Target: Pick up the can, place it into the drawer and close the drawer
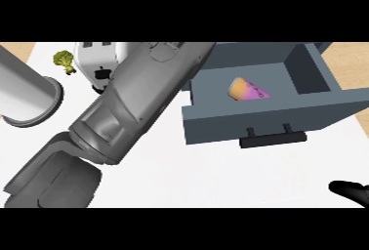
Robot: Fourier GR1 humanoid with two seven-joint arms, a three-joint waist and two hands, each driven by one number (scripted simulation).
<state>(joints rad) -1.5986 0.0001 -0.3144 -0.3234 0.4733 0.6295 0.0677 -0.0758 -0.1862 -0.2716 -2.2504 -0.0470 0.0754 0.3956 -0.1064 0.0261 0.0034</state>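
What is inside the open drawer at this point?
Inside the drawer lies the can, orange and purple, tilted on the drawer floor. The left forearm crosses the drawer's left edge and covers that corner, so anything beneath it cannot be seen.

Broccoli floret lying at ten o'clock on the white counter. Just beside it, toward eleven, a white appliance with a black knob, partly hidden. Large grey cylinder standing at nine o'clock, near the floret.
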